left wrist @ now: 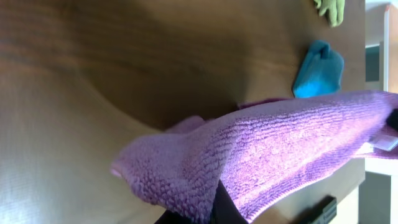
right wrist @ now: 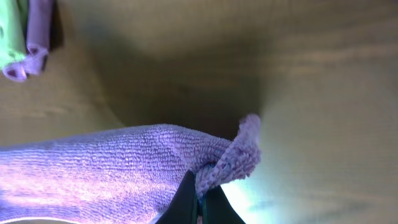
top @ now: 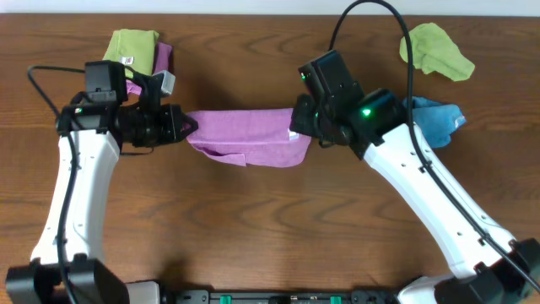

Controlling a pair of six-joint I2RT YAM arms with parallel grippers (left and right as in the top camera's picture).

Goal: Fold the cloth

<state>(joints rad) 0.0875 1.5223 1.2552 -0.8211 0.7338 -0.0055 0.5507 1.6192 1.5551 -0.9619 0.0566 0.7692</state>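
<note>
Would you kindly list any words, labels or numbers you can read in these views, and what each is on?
No text can be read in any view.
Printed tag on the folded lime-green cloth: dark marks, too small to read.
White tag at the edge of the lilac cloth: blurred, nothing legible.

White links (top: 72, 190), black joints (top: 101, 80), cables (top: 411, 67); left claw (top: 192, 127), right claw (top: 295, 118) black; green LED (top: 365, 111).

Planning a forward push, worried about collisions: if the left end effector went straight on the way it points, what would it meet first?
Beyond the stretched purple cloth it grips, the left end effector would likely meet the wooden tabletop.
</note>
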